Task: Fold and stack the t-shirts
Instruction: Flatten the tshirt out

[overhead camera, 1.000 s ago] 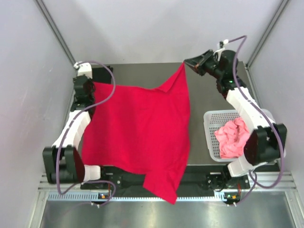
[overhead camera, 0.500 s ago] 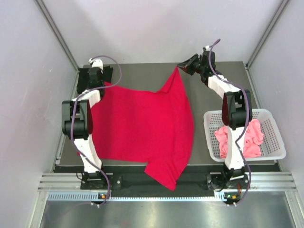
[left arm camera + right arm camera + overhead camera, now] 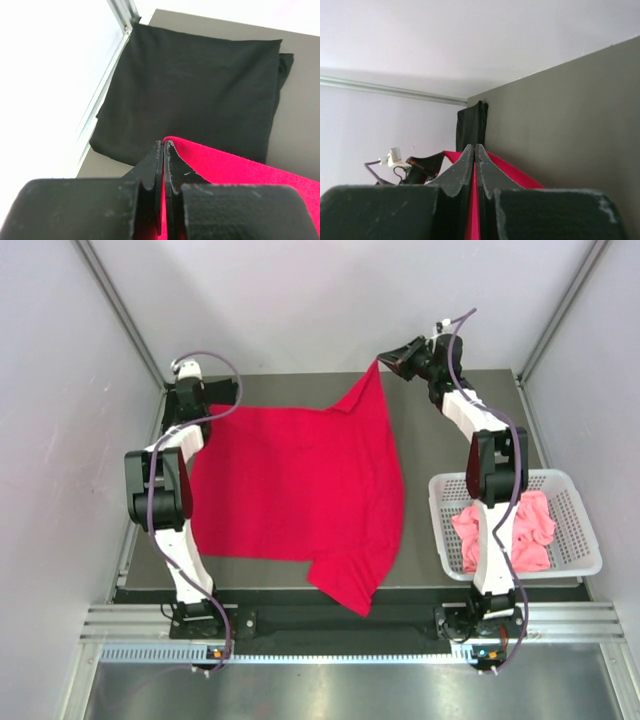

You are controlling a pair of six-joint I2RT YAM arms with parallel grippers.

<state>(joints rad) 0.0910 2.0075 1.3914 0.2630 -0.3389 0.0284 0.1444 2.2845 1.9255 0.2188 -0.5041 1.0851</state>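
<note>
Left end effector and right end effector: we see both clamped tight on the red t-shirt, the left one just beside the black t-shirt.

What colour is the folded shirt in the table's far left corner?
The shirt is black, clearest in the left wrist view.

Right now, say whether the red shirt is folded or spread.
Spread: the red shirt lies open, covering most of the table.

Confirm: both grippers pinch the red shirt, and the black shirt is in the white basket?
The basket holds the pink shirt, per the top view; the black shirt lies folded on the table (left wrist view). The left gripper and right gripper do pinch the red shirt.
</note>
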